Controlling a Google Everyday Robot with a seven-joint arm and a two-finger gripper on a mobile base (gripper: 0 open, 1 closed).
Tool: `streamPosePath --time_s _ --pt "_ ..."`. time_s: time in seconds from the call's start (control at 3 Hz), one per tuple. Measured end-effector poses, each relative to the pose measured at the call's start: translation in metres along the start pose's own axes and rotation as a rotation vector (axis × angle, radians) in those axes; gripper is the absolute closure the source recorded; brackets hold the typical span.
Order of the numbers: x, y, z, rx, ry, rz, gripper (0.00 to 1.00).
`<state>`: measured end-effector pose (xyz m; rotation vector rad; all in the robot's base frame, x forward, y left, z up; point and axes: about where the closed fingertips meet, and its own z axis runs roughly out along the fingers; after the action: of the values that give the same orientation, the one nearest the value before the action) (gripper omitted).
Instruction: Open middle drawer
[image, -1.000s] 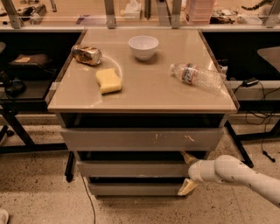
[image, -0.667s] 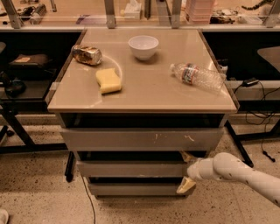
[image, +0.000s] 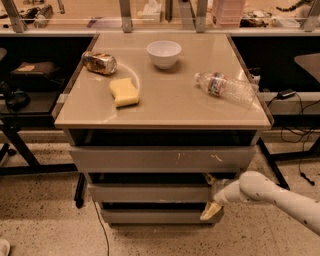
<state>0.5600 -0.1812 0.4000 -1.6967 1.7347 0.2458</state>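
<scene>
Gripper (image: 209, 195) lower right of frame, fingers spread over right end of middle drawer (image: 150, 193). Should close firmly on front, then pull straight outward, slowly.

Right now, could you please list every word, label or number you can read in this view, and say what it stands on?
No text can be read.
Label on the water bottle: too blurred to read.
Print on the can: too blurred to read.
gripper, at the right end of the middle drawer: no marking visible.
</scene>
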Motion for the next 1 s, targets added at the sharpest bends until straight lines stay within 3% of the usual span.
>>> streamPosePath --time_s 0.67,1.0 --pt "-0.009 0.004 -0.005 -0.019 -0.001 -0.013 0.43" --pt "-0.013 0.038 -0.026 -0.068 -0.012 0.029 0.65"
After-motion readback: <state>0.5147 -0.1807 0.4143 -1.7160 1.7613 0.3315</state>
